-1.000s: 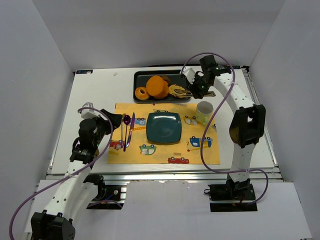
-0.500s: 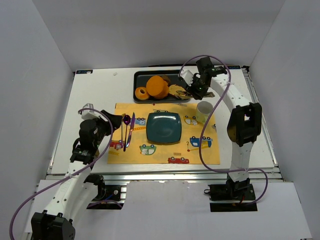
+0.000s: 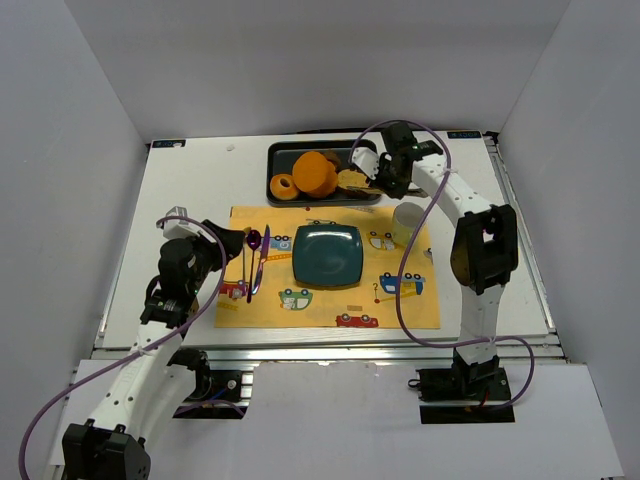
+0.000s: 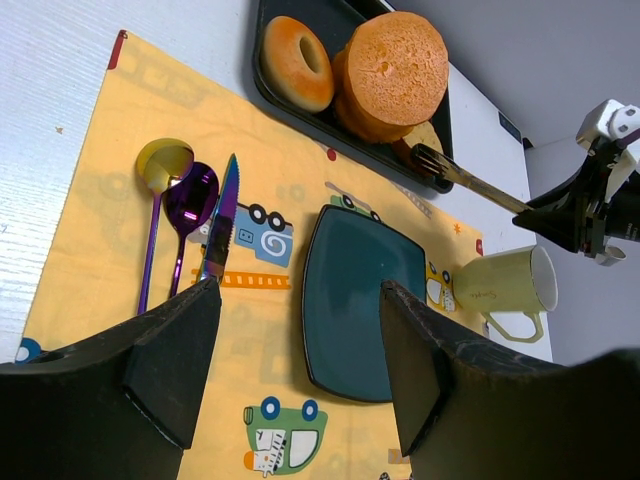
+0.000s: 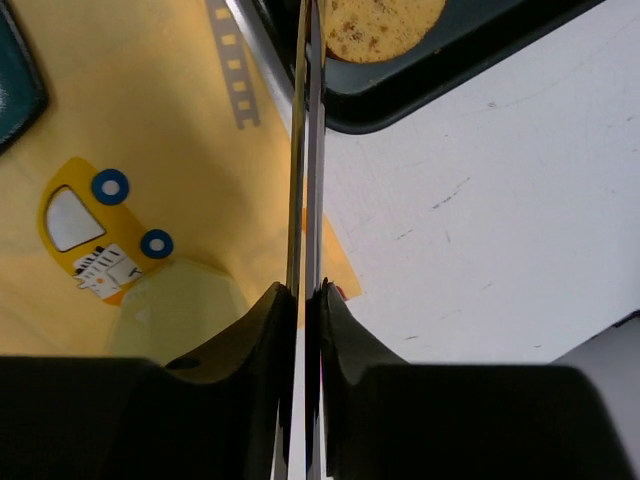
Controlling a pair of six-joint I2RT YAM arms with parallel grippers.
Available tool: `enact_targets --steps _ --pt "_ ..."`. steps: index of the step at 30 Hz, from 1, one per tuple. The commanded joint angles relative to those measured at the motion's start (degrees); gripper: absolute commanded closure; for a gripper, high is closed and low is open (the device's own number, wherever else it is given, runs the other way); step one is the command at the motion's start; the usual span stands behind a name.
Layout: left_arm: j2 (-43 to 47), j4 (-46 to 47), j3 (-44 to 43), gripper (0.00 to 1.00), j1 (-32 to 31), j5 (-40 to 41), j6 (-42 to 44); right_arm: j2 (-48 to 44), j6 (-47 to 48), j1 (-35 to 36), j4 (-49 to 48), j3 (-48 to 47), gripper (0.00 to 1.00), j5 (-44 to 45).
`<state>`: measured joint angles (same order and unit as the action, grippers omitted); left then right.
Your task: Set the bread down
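The bread (image 3: 352,179) is a flat tan speckled slice lying in the black tray (image 3: 276,158), right of the big bun; it also shows at the top of the right wrist view (image 5: 385,25). My right gripper (image 3: 386,178) (image 5: 312,290) is shut on a thin two-bladed metal utensil (image 5: 306,140) whose tip reaches the tray's edge beside the bread. The utensil shows in the left wrist view (image 4: 470,182) too. The teal plate (image 3: 327,254) (image 4: 365,290) sits bare on the yellow placemat (image 3: 400,300). My left gripper (image 3: 232,240) (image 4: 300,300) is open and empty, above the mat's left part.
A big orange bun (image 3: 315,173) and a small orange ring (image 3: 284,186) share the tray. A pale yellow mug (image 3: 407,222) stands right of the plate, under the right arm. Two spoons and a purple knife (image 3: 258,255) lie left of the plate.
My right gripper has moved down a little with the utensil. The left arm has not moved.
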<state>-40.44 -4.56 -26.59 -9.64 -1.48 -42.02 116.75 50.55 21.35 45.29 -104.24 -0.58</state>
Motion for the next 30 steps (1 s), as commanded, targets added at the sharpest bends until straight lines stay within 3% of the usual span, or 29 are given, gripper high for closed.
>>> enact_targets --steps 1,6,17,21,26,30 --pt "-0.2 1.0 -0.3 0.26 0.0 0.4 0.1 -0.7 1.3 0.3 -3.2 1.4 0.85 3.0" --pt "-1.0 1.9 -0.4 0.26 0.0 0.2 -0.1 -3.2 -1.2 0.1 -6.0 1.7 0.97 3.7" --pt "-3.0 3.5 -1.1 0.26 0.0 -0.3 0.4 -13.5 -5.1 -0.6 -11.2 5.8 1.0 2.5" --pt "-2.7 3.1 -1.4 0.26 0.0 -0.1 0.5 -19.5 -3.4 -0.6 -10.6 11.4 1.0 -2.3" --pt "-2.1 3.3 -0.7 0.26 0.0 0.3 0.4 -33.0 2.8 -0.2 -5.8 25.2 1.0 -18.3" --pt "-2.7 4.2 -0.4 0.26 0.0 0.0 0.2 -38.8 2.3 2.3 -2.3 33.3 1.0 -20.1"
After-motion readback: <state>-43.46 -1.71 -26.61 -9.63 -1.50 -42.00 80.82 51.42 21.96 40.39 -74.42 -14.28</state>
